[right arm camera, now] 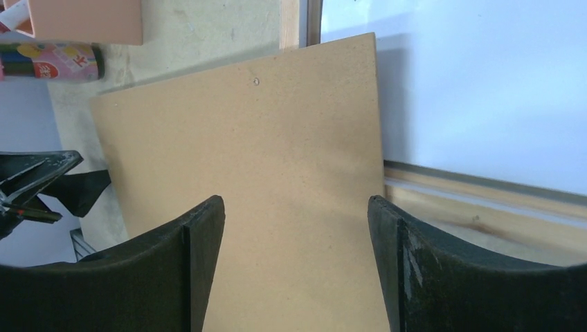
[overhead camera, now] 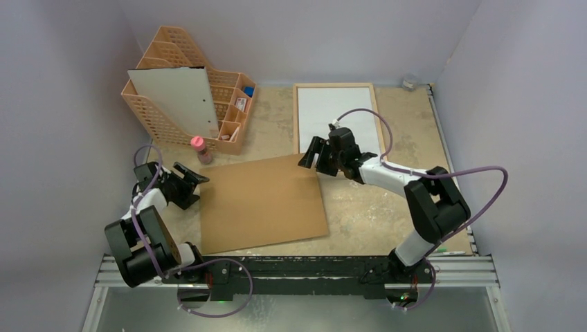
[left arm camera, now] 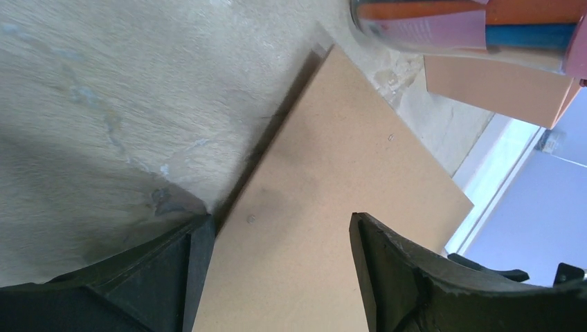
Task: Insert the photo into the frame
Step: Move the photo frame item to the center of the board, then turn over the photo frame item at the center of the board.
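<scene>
The frame [overhead camera: 336, 111] lies flat at the back right, light wood rim up, its inside showing plain white [right arm camera: 484, 90]. The photo's dark printed face shows nowhere. A white sheet [overhead camera: 176, 97] with a dark sliver at its top edge leans in the peach organiser; I cannot tell if it is the photo's reverse. A brown fibreboard sheet [overhead camera: 263, 204] lies mid-table, its far right corner over the frame's near left corner. My right gripper [overhead camera: 315, 158] is open above that corner [right arm camera: 296, 204]. My left gripper [overhead camera: 194, 178] is open at the board's left edge [left arm camera: 280, 225].
The peach lattice organiser [overhead camera: 228, 114] stands at the back left with small items in its bins. A pink-capped bottle [overhead camera: 199, 149] stands just in front of it, close to the board's far left corner. A small jar [overhead camera: 410, 81] sits in the back right corner. Walls close in on three sides.
</scene>
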You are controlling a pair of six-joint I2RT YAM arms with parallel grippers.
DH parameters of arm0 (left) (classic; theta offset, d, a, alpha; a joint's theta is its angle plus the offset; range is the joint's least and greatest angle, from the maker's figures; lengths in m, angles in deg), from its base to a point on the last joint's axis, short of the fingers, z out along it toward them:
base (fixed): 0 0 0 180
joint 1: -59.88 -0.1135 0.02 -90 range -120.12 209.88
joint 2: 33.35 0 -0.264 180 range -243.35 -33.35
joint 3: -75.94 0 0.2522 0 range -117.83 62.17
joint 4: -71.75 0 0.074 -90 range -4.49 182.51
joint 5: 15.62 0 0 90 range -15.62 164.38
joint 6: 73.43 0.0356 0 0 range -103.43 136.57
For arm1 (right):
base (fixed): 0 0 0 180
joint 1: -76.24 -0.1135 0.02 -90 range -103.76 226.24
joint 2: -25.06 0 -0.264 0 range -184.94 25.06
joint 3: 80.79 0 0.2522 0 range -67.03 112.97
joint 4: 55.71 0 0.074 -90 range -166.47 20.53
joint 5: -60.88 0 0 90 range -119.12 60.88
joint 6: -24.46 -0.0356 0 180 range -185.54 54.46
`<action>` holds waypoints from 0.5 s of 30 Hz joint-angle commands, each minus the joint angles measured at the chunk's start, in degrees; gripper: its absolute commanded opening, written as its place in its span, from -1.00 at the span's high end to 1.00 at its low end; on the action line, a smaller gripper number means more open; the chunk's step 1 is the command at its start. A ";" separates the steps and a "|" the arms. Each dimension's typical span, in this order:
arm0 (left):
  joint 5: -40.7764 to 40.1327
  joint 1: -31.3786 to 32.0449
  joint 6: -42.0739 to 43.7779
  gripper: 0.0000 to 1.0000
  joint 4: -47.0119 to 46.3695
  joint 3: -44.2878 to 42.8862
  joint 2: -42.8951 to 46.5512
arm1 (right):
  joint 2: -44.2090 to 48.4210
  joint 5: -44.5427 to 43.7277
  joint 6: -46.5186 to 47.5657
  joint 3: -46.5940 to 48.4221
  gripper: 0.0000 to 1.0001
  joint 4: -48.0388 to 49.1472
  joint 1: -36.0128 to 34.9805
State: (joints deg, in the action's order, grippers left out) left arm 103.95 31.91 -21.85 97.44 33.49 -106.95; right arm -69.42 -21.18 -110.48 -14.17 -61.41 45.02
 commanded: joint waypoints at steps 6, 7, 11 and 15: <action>1.82 0.97 -0.08 -0.49 4.75 -1.05 -2.50 | 10.80 -3.77 5.20 -2.76 -0.64 -7.65 0.95; 1.71 0.97 -0.39 -0.49 4.83 -1.17 -2.51 | 11.75 -2.26 6.46 -3.72 -0.63 -7.85 1.05; 1.64 0.96 -0.78 -0.49 5.72 -1.83 -1.96 | 16.02 1.16 8.68 -8.45 -0.61 -10.42 1.11; 1.18 0.98 0.44 -0.49 7.32 -2.52 -1.60 | 16.57 4.84 9.49 -12.88 -0.62 -8.54 1.59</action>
State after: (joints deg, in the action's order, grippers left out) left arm 105.80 32.33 -22.35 100.71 32.24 -108.46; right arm -53.35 -20.80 -103.80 -23.66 -68.63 46.07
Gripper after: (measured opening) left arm 0.748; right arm 0.807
